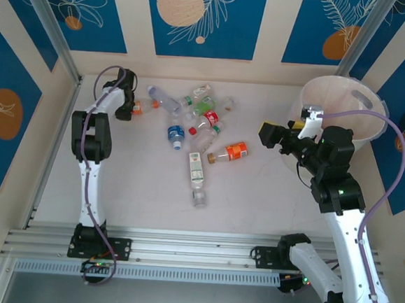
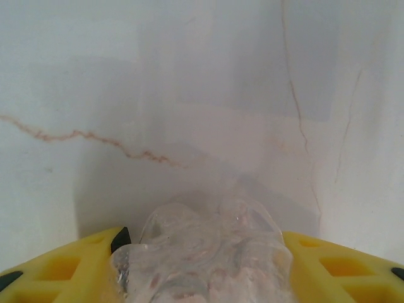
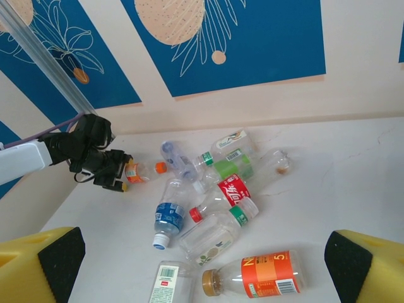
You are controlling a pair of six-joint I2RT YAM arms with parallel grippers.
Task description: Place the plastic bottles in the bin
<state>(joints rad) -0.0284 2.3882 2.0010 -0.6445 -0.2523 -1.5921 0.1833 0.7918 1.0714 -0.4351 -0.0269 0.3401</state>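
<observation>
Left fingers point(image 2: 63, 268) pinch a small clear crushed plastic bottle with an orange label point(image 3: 142, 170) near the far-left corner of the surface point(image 1: 255, 198). Right fingers point(image 3: 44, 262) gape wide, hovering beside the large round pale pink-white plastic bin point(image 1: 364, 101) at the far-right corner. More clear plastic bottles point(image 1: 202, 116) lie scattered mid-surface.

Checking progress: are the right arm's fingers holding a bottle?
No, the right fingers stand wide apart with nothing between them.
</observation>
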